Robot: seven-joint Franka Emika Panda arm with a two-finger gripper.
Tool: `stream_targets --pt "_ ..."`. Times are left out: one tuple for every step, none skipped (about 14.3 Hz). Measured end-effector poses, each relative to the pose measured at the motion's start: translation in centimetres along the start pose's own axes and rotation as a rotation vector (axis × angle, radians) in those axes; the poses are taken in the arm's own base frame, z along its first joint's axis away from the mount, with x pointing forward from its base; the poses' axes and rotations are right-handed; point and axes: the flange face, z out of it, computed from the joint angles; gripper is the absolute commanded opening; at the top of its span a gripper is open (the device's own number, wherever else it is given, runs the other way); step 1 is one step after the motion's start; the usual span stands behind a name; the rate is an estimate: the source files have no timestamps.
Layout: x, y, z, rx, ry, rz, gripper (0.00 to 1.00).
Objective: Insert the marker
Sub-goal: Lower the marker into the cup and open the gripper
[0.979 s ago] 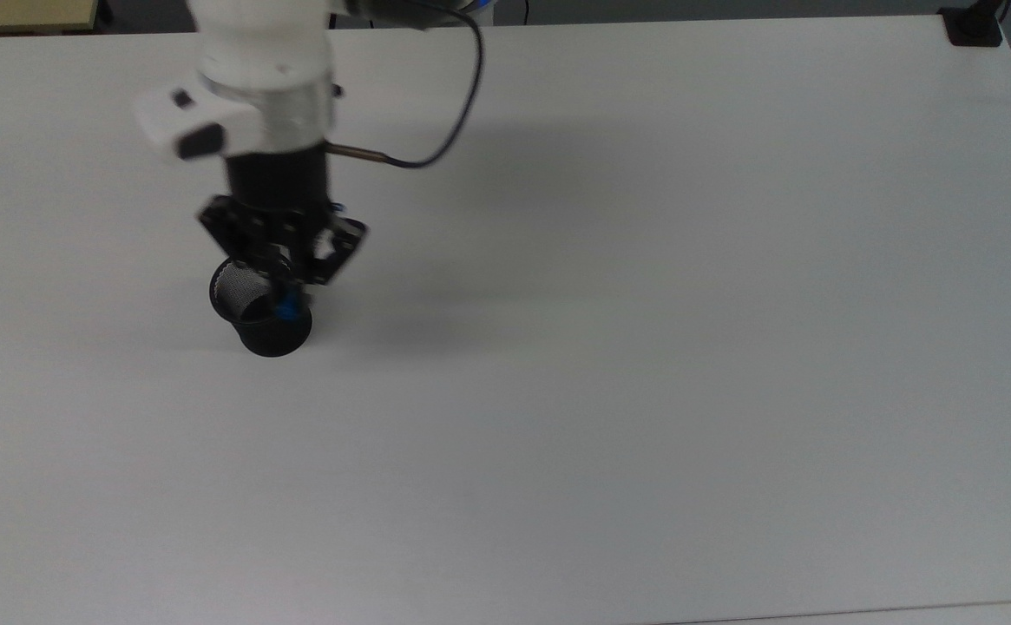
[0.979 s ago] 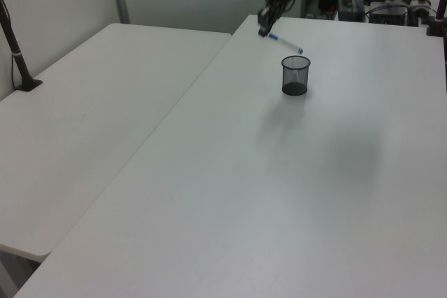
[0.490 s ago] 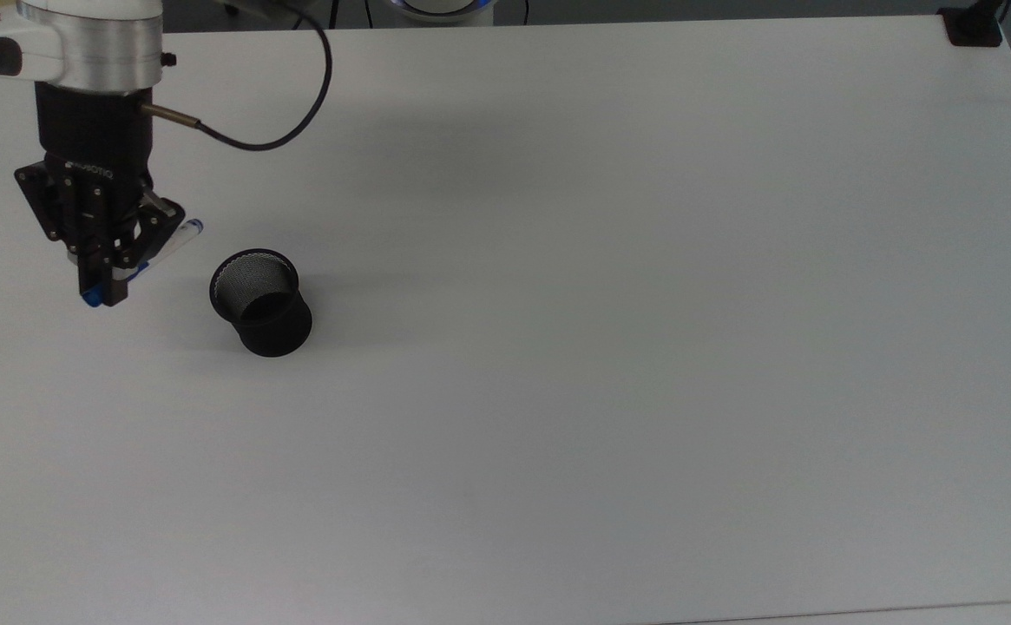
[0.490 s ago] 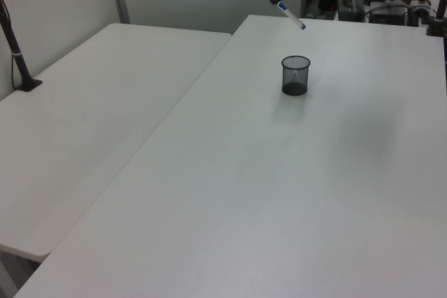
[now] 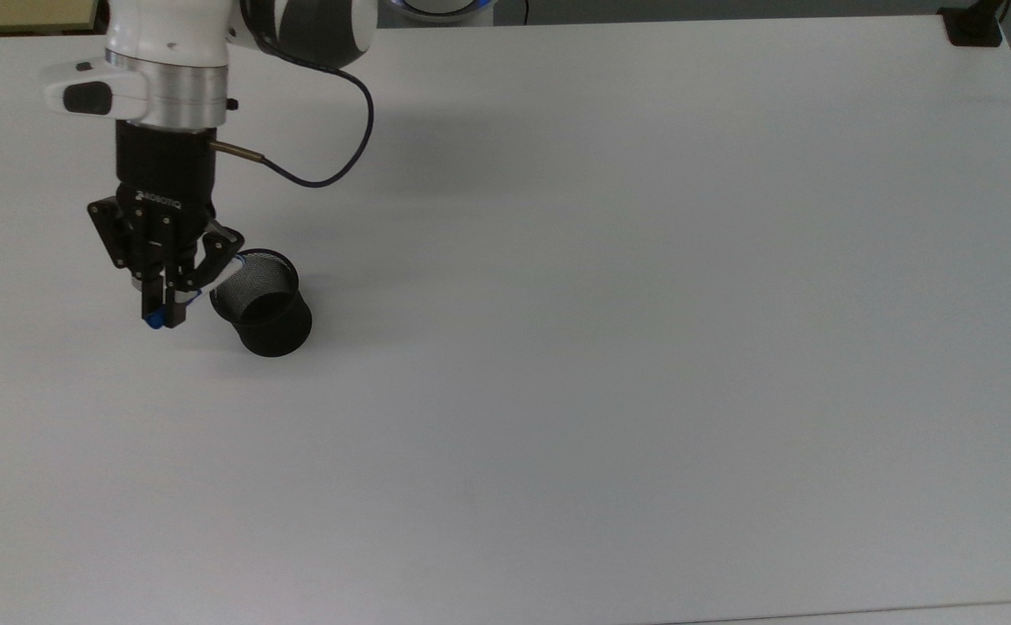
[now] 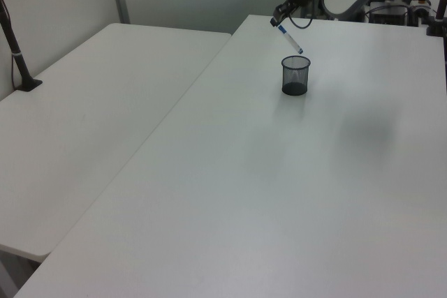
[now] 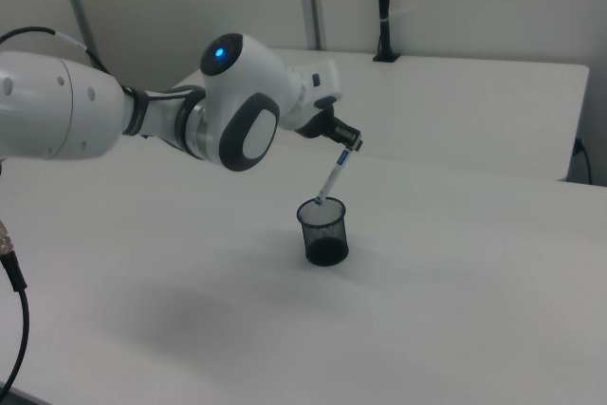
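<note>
**Marker held at a slant above the cup rim, insertion not yet made**

We see the gripper (image 5: 165, 299) clenched on the upper part of the marker (image 7: 332, 177), which hangs at a tilt in the air with nothing else supporting it. In the right view the barrel slopes down from the fingers toward the black mesh cup (image 7: 323, 232), and its lower blue tip sits at or just above the far rim; we cannot tell whether it has crossed inside. In the left view the marker (image 6: 290, 38) likewise points down at the cup (image 6: 295, 75), with the tip close over the opening. In the top view the gripper lies just beside the cup (image 5: 262, 302), on the top view's left, over the bare white table (image 5: 644, 304).

We judge the main hazards as follows. Because the marker is tilted rather than upright, its tip may catch the rim or the mesh wall on the way down. The cup looks light and stands free, so a sideways push from the barrel could tip or slide it. If the fingers let go while the tip is outside the opening, the marker would fall onto the table and roll away.
</note>
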Motion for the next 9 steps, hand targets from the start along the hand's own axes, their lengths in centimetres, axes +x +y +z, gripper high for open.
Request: stream_targets --pt "-0.36 -0.41 -0.04 0.007 0.014 -0.004 0.01" --pt "-0.67 -0.71 -0.06 0.012 0.024 -0.008 0.02" --pt "-0.91 -0.87 -0.08 0.014 0.029 -0.010 0.05" --pt "-1.06 -0.91 -0.08 0.015 0.032 -0.010 0.13" --pt "-1.14 -0.89 -0.10 0.015 0.032 -0.010 0.23" --pt "-1.15 -0.89 -0.11 0.015 0.032 -0.010 0.33" --pt "-1.17 -0.88 -0.10 0.015 0.032 -0.010 0.37" --pt "-1.22 -0.88 -0.07 0.015 0.030 -0.010 0.39" --pt "-1.26 -0.88 -0.05 0.015 0.029 -0.010 0.43"
